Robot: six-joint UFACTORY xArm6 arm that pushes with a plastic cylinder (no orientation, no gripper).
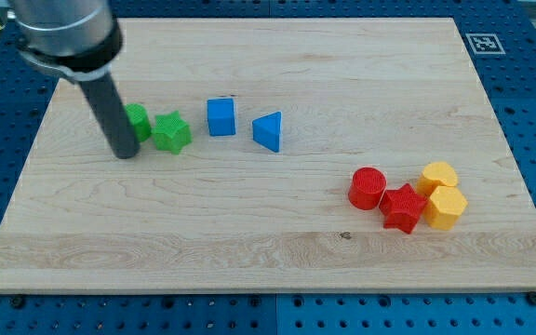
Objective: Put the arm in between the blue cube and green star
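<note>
The blue cube sits on the wooden board left of centre near the view's top. The green star lies just to its left, with a small gap between them. My tip rests on the board to the left of the green star and slightly below it, right next to a second green block, whose shape is partly hidden by the rod. The tip is left of both task blocks, not between them.
A blue triangular block lies right of the blue cube. At the view's right is a cluster: a red cylinder, a red star, and two yellow blocks. A fiducial marker is at the board's top right corner.
</note>
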